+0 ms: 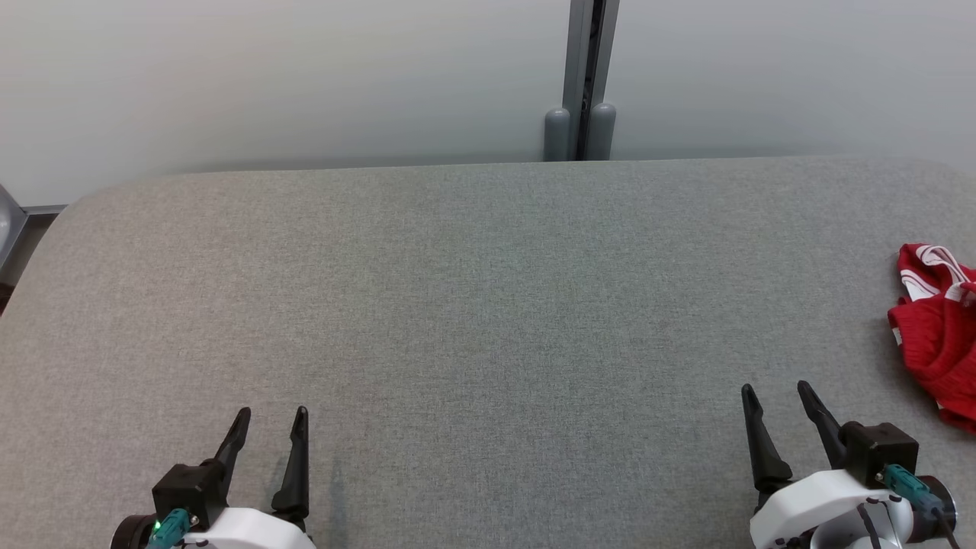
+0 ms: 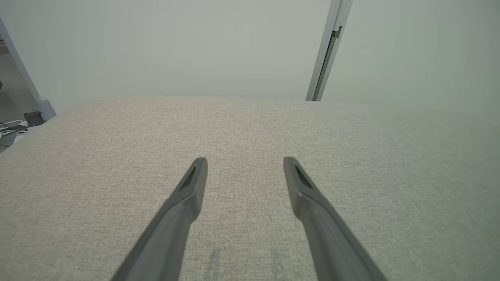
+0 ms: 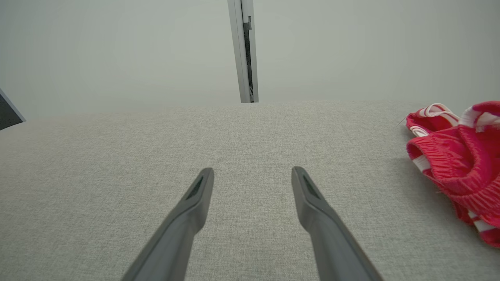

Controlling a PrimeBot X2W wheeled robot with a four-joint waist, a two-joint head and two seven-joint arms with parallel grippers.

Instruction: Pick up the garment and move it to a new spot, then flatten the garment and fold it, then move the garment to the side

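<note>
The garment (image 1: 939,328) is red with white stripes and lies crumpled at the table's right edge, partly cut off by the head view's border. In the right wrist view the garment (image 3: 461,164) sits to the right of the fingers, apart from them. My right gripper (image 1: 778,393) stands open near the front right, left of and nearer than the garment, with nothing between its fingers (image 3: 199,195). At the front left my left gripper (image 1: 272,415) is open and empty, far from the garment. The left gripper (image 2: 245,160) hovers over bare cloth.
The grey fabric table (image 1: 473,290) spans the whole head view, its rounded far edge against a pale wall. A grey vertical post (image 1: 583,76) rises behind the far edge. Cables (image 2: 15,127) lie beyond the table's left corner.
</note>
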